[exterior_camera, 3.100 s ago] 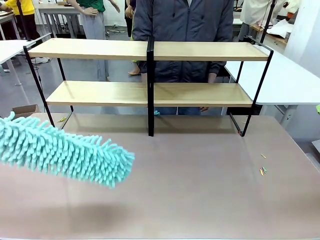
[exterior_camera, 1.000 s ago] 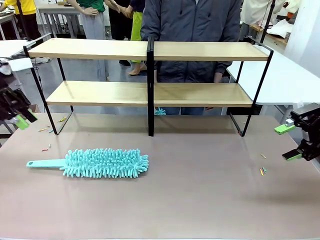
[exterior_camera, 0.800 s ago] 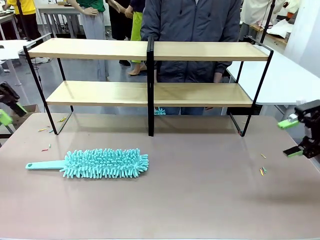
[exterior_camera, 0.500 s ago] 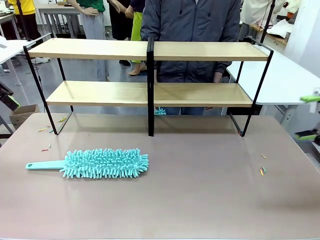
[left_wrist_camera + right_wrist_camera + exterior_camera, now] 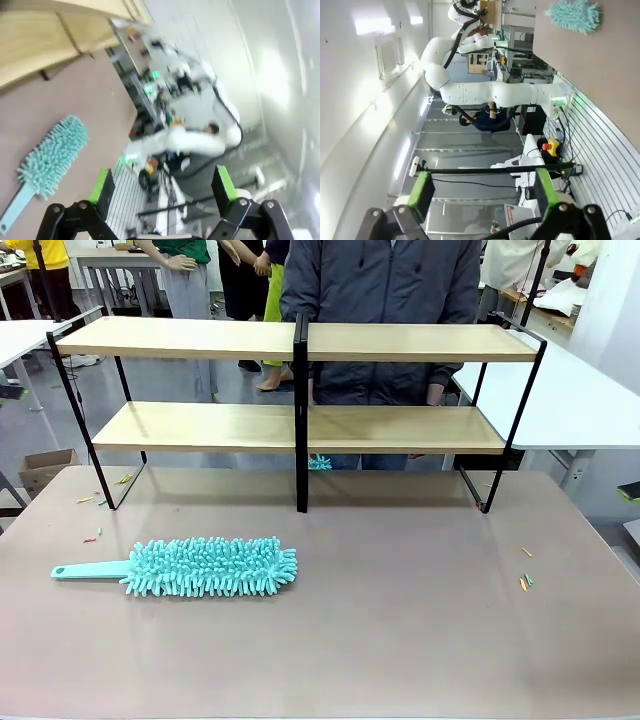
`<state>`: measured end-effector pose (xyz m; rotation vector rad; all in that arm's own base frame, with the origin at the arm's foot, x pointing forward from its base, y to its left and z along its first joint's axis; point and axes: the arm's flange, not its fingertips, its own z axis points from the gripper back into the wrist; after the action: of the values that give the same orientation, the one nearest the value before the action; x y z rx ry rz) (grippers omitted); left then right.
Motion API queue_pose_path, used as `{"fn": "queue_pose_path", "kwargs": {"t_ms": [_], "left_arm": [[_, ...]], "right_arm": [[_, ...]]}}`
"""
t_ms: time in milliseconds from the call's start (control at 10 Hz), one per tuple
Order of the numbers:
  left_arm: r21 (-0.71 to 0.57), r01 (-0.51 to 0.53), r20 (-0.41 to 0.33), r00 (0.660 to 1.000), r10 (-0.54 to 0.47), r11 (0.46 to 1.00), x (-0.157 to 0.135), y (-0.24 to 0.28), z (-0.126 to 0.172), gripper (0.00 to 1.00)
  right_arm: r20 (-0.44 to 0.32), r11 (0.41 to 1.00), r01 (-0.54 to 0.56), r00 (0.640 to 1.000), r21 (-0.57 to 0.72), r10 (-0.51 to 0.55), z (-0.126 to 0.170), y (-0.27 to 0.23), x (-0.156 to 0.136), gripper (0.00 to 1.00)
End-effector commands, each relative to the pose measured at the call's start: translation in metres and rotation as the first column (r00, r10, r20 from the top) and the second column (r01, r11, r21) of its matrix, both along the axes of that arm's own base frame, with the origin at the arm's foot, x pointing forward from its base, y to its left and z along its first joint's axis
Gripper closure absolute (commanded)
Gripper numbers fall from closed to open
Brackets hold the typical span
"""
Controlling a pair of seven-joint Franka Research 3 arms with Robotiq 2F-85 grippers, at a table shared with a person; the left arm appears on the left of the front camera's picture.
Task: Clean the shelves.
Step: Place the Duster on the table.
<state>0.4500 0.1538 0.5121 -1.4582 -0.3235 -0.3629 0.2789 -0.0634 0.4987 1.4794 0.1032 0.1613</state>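
You are looking at the shelves (image 5: pixel 300 415) standing across the far half of the brown table (image 5: pixel 400 640), both wooden tiers bare, with a person (image 5: pixel 375 310) standing just behind them. The teal duster (image 5: pixel 205 566) lies flat on the table's near left part, well apart from the rack, its handle pointing left. No tool touches either board, so judge for yourself: the boards look clean enough, and the duster set down suggests the wiping is done, though nothing here proves it. Small bits of coloured debris (image 5: pixel 524 582) sit on the table at the right, and a few more at the far left near the rack's foot, so the tabletop itself may want a pass.

Your left gripper (image 5: pixel 162 182) is spread wide, its green pads well apart with nothing between them; its view is blurred, but you can make out the duster on the table below and left of it. Your right gripper (image 5: pixel 480 192) is likewise spread wide and holds nothing, pointing off toward the room rather than at the rack, the duster's head near the upper edge.
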Motion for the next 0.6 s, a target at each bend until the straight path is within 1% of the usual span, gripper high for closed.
{"fn": "queue_pose_path", "kwargs": {"t_ms": [0,100,500], "left_arm": [[-0.022,-0.275,-0.289,0.922,0.257,0.961,-0.010,0.011,0.002,0.00],[0.000,0.000,0.000,1.000,0.000,1.000,0.000,0.000,0.000,0.00],[0.000,0.000,0.000,1.000,0.000,1.000,0.000,0.000,0.000,0.00]], "right_arm": [[-0.053,1.000,0.025,0.998,-0.007,-0.025,0.001,-0.005,0.000,0.00],[-0.053,1.000,0.025,0.998,-0.007,-0.025,0.001,-0.005,0.000,0.00],[-0.053,1.000,0.025,0.998,-0.007,-0.025,0.001,-0.005,0.000,0.00]]}}
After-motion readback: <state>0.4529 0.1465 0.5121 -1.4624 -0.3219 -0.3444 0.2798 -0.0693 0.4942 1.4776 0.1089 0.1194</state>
